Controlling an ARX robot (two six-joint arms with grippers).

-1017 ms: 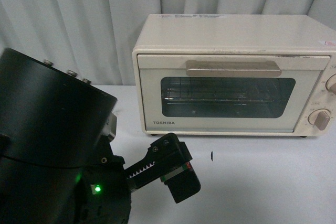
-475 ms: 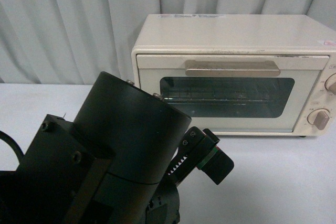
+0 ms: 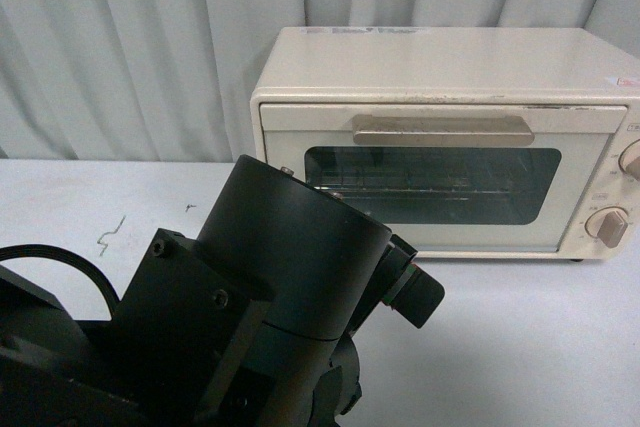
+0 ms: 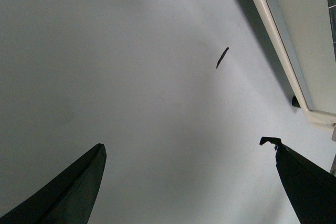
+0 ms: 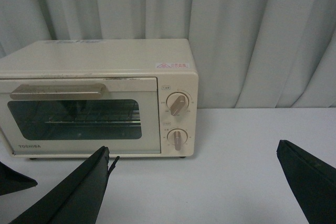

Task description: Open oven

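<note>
- The small cream-coloured boxy toaster oven [image 3: 450, 67] stands on the pale grey table [image 3: 540, 347], with its glass door shut.
- The black left gripper [image 4: 184, 142] hangs low, just before the oven's front, its fingers spread wide and empty.
- The black right gripper [image 5: 193, 148] faces the oven's front, also spread and empty.

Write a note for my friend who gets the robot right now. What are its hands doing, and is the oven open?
Left hand: open, empty, low over the table just in front of the oven, touching nothing.
Right hand: open, empty, facing the oven's front, well apart from it.
Oven: at the back of the table, door fully shut, bar handle untouched.
Done: nothing on the oven itself.
Left: get a hand onto the bar handle and pull the door open, probably downward.
</note>
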